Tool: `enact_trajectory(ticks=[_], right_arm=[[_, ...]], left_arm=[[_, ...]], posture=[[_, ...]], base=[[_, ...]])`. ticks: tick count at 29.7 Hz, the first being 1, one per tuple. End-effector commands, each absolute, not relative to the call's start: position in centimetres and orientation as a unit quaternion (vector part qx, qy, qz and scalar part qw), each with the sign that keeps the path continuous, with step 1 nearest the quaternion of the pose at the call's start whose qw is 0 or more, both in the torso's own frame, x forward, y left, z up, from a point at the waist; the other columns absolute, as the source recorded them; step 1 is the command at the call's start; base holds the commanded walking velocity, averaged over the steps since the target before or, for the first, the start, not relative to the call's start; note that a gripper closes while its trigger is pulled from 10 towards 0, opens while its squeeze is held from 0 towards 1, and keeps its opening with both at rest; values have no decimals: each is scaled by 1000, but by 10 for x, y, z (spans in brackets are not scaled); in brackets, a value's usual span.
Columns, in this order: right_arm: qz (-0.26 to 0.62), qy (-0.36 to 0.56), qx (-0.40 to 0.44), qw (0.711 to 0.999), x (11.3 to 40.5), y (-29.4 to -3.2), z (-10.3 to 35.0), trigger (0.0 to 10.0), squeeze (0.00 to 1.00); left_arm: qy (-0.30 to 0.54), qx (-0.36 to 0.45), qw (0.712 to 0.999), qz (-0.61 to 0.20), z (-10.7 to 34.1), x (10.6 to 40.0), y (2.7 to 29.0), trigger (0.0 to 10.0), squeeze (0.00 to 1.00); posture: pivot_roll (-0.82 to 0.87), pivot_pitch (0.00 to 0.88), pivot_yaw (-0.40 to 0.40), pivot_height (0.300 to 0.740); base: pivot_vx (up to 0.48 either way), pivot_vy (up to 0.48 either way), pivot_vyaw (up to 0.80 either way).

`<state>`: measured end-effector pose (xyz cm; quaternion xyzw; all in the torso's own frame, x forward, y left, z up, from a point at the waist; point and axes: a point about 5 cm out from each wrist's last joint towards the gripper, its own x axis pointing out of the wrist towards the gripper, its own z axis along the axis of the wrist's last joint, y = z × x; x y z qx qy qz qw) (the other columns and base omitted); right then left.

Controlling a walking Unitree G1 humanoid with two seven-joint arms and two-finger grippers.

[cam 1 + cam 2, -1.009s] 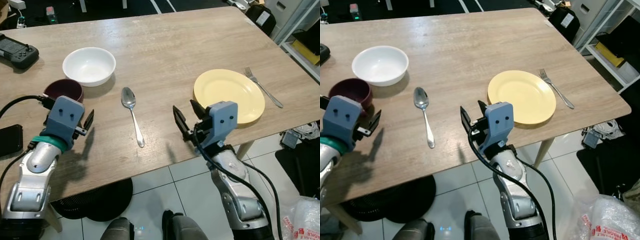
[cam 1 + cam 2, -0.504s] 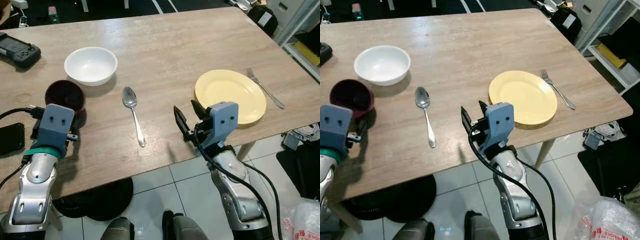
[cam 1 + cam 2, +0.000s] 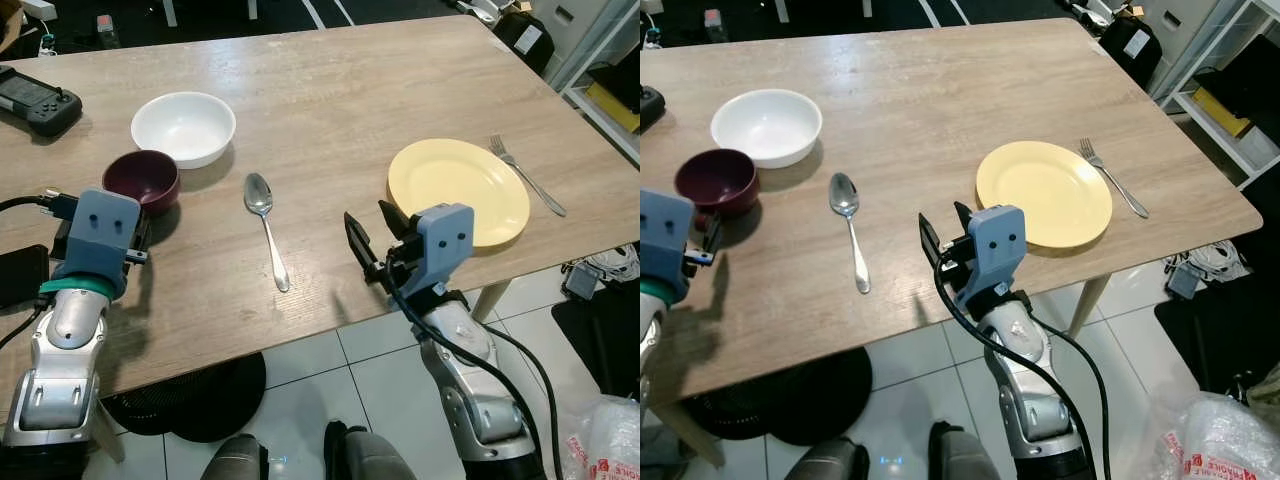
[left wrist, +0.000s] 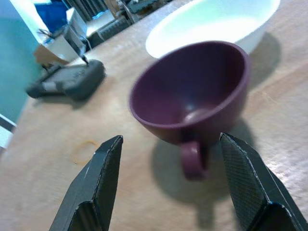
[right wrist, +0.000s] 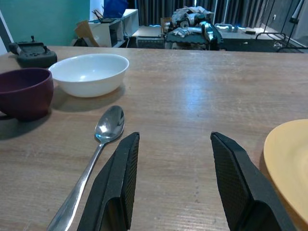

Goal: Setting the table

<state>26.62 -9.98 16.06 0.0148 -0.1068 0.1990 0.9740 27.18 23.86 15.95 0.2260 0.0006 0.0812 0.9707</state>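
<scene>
A maroon cup (image 3: 142,177) stands on the wooden table (image 3: 330,90) with its handle toward me, just in front of a white bowl (image 3: 183,127). My left gripper (image 4: 169,144) hovers open close before the cup, one finger on each side of the handle without touching it. A spoon (image 3: 265,225) lies in the middle of the table. A yellow plate (image 3: 458,190) sits to the right, with a fork (image 3: 527,173) beside it. My right gripper (image 3: 372,232) is open and empty above the near table edge, between spoon and plate.
A black game controller (image 3: 35,97) lies at the back left and a dark phone (image 3: 20,275) at the left edge. Under the table are a black round base (image 3: 200,395) and white floor tiles. Shelving stands at the far right.
My left gripper has swung left, so its fingers now face the maroon cup's handle. The right arm has stayed put.
</scene>
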Motion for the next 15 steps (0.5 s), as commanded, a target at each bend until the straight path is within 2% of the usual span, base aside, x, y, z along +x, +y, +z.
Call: enact_trajectory(ticks=[1, 14, 15], right_arm=[[194, -98, 15, 976, 265, -102, 157, 10000, 0], [196, -99, 14, 976, 265, -102, 157, 10000, 0], [196, -99, 14, 975, 265, -101, 157, 10000, 0]], left_arm=[[33, 212, 974, 74, 145, 271, 236, 10000, 0], [51, 181, 977, 99, 139, 281, 243, 9843, 0], [52, 178, 977, 102, 139, 282, 244, 6824, 0]], posture=[[118, 72, 7, 740], [117, 74, -2, 740], [116, 74, -2, 740]], base=[[0, 0, 0], [0, 0, 0], [0, 0, 0]])
